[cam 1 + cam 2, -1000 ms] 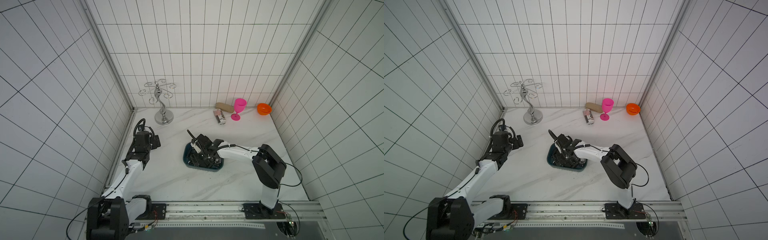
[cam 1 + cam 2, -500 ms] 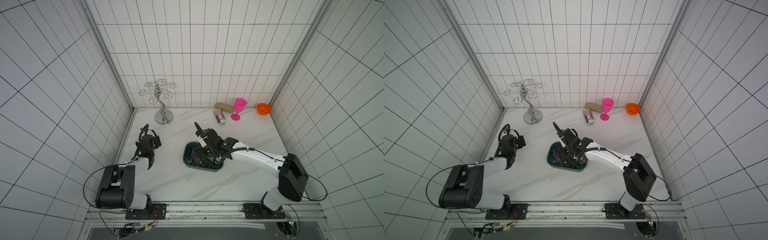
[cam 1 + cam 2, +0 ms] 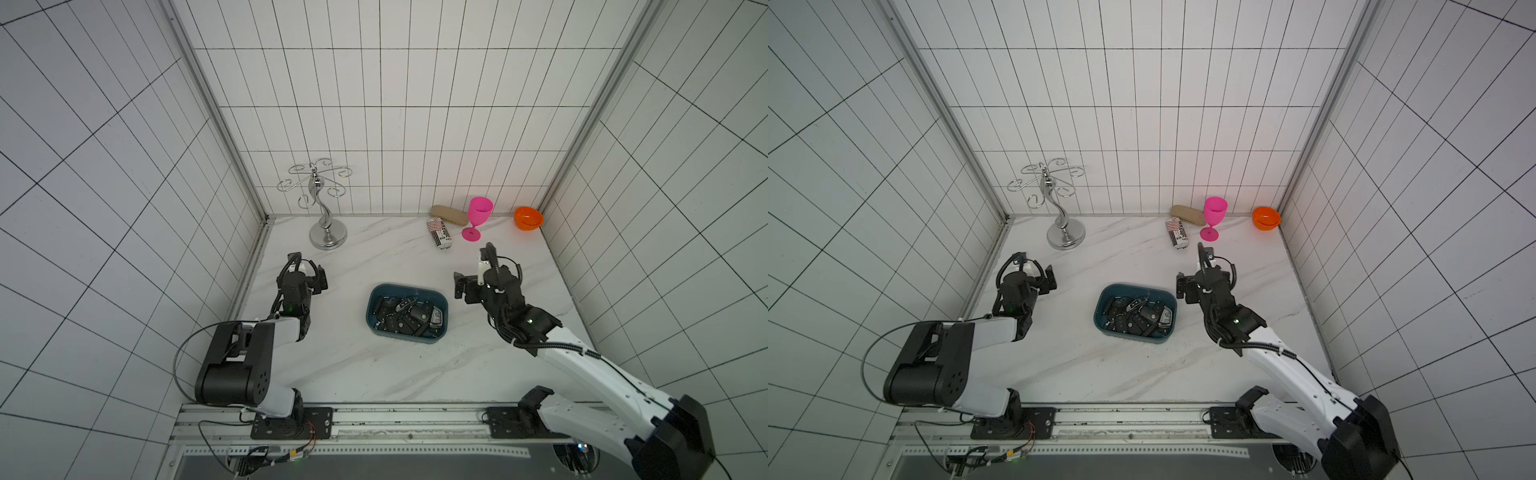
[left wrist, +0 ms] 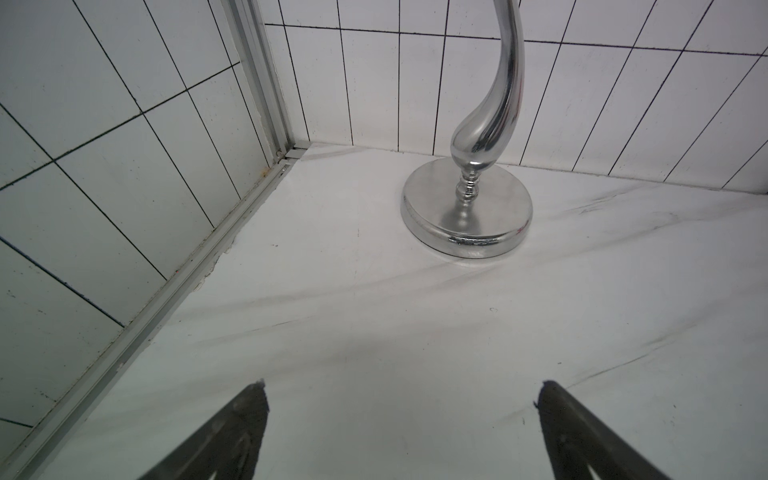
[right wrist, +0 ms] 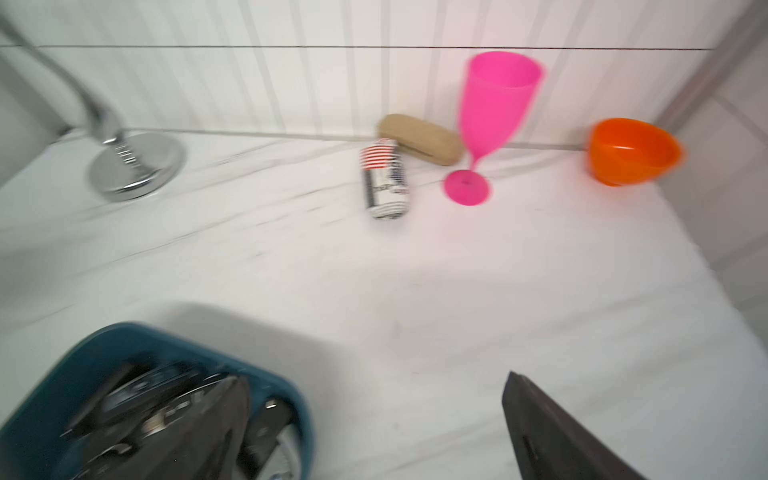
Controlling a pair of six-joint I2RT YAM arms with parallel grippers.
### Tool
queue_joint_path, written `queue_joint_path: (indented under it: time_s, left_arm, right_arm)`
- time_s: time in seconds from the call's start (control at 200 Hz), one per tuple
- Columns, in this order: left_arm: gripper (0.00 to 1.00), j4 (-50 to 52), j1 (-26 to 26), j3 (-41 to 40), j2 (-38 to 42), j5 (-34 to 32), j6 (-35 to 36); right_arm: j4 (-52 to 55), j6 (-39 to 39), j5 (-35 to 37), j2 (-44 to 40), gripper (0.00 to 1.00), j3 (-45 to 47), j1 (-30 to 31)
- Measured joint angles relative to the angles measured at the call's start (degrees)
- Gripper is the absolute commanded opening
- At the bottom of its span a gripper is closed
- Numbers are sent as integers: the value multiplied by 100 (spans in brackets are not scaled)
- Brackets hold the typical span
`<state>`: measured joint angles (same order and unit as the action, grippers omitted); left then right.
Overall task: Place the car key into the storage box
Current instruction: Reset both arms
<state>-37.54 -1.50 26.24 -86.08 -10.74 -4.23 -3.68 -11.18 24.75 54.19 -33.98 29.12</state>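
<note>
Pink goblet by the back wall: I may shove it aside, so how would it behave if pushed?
The pink goblet stands upright on a thin stem and small foot, so a high push would probably tip it. It looks like plastic: likely light, not brittle.

**Even Light, One Smeared View**

Bright, diffuse light fills both top views, with wide-angle stretch toward the frame edges. The right wrist view is motion-blurred: the storage box [image 5: 70,378] and the pink goblet [image 5: 494,104] beyond it smear, a soft grey shadow just beside the box. The left wrist view is sharp, glare streaking the silver stand [image 4: 465,216].
</note>
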Motion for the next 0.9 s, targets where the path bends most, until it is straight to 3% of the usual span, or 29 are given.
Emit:
queue_joint_path:
  time_s: [0.18,0.405,0.69,0.899]
  left_arm:
    - [99,-48,42,46,-138,-127,-94]
    - [99,-39,157,74,-186,-144,-221]
    - [99,-42,155,76,-186,-144,-240]
    - [99,-37,155,76,-188,-144,-240]
  right_arm:
    - [-1797,389,802,-273,99,1495,-1058]
    - [-3252,675,1058,1110,99,1593,-1733]
    - [-5475,1270,629,3252,98,1792,-1786]
    - [-5215,1169,-382,3429,99,1567,-2415]
